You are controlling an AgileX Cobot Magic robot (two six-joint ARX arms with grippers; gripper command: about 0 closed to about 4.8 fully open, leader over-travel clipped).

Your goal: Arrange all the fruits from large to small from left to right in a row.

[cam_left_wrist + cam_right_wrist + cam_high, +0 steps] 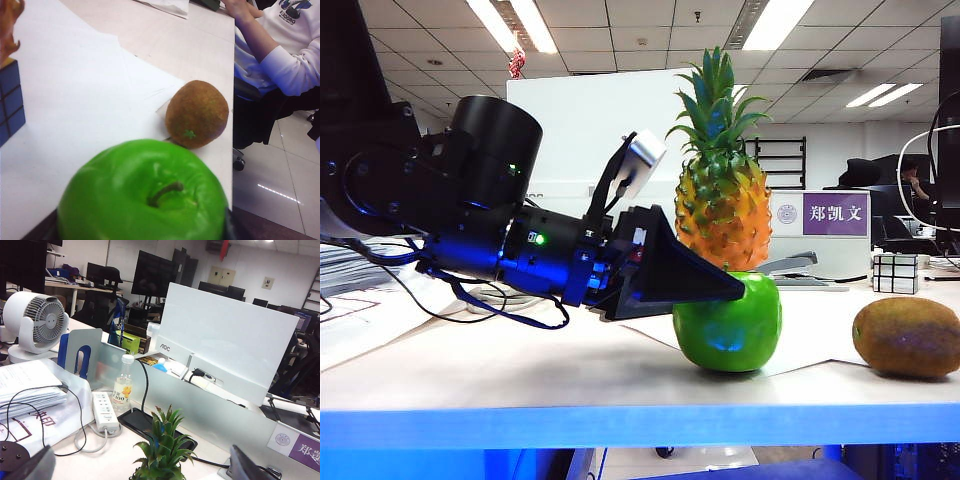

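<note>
In the exterior view the left arm reaches in from the left edge, a black barrel of a body lit with blue and one small green light; its left gripper (740, 290) ends at the apple (728, 325), one dark wedge-shaped finger (685, 270) lying against the fruit's upper left shoulder. The left wrist view shows the jaws set wide with the apple (142, 195) sitting between them, dark finger edges just visible at either side of it (whether they press it or merely flank it, I cannot tell). The apple is a glossy, saturated green, round and squat, with a short brownish stem sunk in its dimple; it rests on white paper on the pale table (520, 375).

Directly behind the apple in the exterior view stands the pineapple (722, 205), upright, its body yellow-green at the shoulders turning to orange, diamond-patterned, topped by a spiky green crown; the right wrist view looks down on that crown (162, 450).

Further right, near the table's front edge and apart from the apple, lies the kiwi (908, 337), a dull brown fuzzy oval; in the left wrist view the kiwi (196, 114) shows a small green mark on its skin. A Rubik's cube (895, 272) sits behind it.

The right gripper (142, 467) hangs above the pineapple, jaws spread wide with nothing between them, only two dark fingertips (247, 467) showing.
</note>
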